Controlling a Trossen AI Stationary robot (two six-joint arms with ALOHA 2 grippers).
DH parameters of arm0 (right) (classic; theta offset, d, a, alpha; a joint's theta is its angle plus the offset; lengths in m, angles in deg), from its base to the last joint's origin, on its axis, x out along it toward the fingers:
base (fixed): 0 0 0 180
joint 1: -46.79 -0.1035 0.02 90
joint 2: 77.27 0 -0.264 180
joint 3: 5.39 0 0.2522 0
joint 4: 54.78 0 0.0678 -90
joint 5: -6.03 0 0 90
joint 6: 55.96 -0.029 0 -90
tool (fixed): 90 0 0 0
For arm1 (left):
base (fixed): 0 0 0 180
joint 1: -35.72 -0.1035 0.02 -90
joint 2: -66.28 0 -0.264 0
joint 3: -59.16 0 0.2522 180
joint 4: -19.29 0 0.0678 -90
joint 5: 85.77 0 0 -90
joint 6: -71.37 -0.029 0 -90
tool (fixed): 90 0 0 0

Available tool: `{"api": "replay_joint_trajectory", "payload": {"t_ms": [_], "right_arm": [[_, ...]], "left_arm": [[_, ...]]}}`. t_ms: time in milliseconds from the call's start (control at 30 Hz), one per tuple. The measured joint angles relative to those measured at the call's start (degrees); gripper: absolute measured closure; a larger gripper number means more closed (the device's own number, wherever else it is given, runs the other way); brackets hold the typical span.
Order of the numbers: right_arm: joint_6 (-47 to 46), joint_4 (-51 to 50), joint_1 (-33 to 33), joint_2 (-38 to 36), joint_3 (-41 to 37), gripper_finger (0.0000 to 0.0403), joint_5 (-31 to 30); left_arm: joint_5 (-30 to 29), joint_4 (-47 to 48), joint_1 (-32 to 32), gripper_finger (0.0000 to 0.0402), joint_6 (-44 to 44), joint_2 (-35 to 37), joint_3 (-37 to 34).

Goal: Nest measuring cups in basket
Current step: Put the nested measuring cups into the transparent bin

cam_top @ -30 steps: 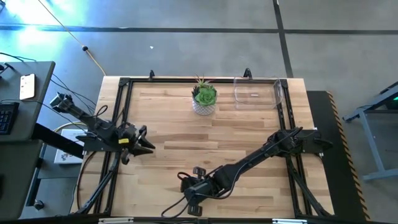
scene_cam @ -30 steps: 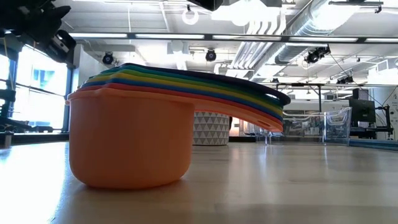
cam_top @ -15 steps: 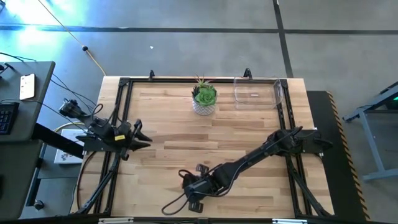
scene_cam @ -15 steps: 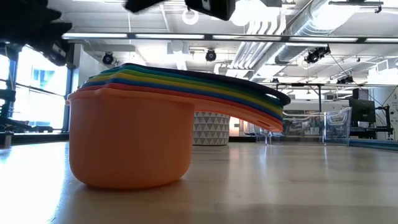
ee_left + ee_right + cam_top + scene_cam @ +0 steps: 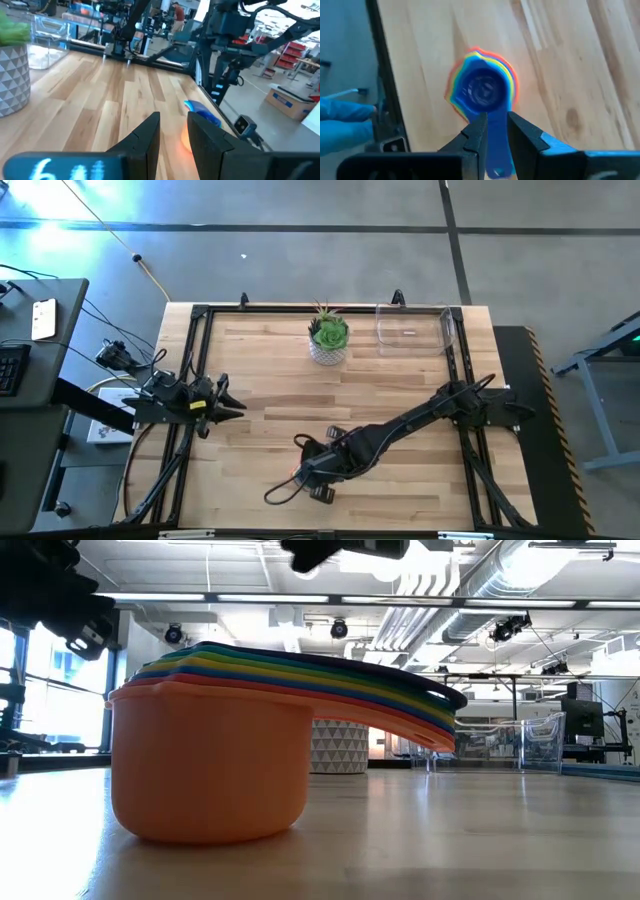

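Note:
The measuring cups (image 5: pixel 210 755) stand nested in one stack near the table's near edge. The orange cup is lowest, with its base on the wood. The blue cup (image 5: pixel 482 90) is on top, and the handles (image 5: pixel 400 700) fan out to one side. My right gripper (image 5: pixel 495 132) hovers above the stack, open by a narrow gap. Its fingers stand over the blue handle (image 5: pixel 495 150) without touching it. In the high view my right gripper (image 5: pixel 310 473) covers the stack. My left gripper (image 5: pixel 228 400) waits open at the table's left side. The clear basket (image 5: pixel 412 328) sits at the far right.
A white patterned pot with a green plant (image 5: pixel 328 340) stands at the far edge, left of the basket. A dark cable loop (image 5: pixel 283 490) lies by my right gripper. Something blue (image 5: pixel 342 122) shows beyond the table's near frame rail. Bare wood lies between the stack and the basket.
My right gripper has moved from the near edge toward the far edge and has come over the cup stack. My left gripper has shifted slightly toward the table's far edge. The stack has stayed where it was.

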Motion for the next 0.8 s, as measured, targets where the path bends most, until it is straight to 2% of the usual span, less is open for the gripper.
{"api": "replay_joint_trajectory", "payload": {"t_ms": [233,533,800], "right_arm": [[-0.1,-3.1,0.7,-0.4,0.0,0.0339,3.9],[0.0,-5.6,0.7,-0.4,0.0,0.0339,3.7],[0.5,-6.8,1.4,-0.4,0.0,0.0339,3.7]], "left_arm": [[-0.8,-0.4,0.0,0.0312,-2.0,-0.5,0.0],[-5.1,-0.5,0.0,0.0312,0.9,-0.5,0.0],[-5.1,-0.6,0.0,0.0312,-3.7,-0.5,0.0]]}}
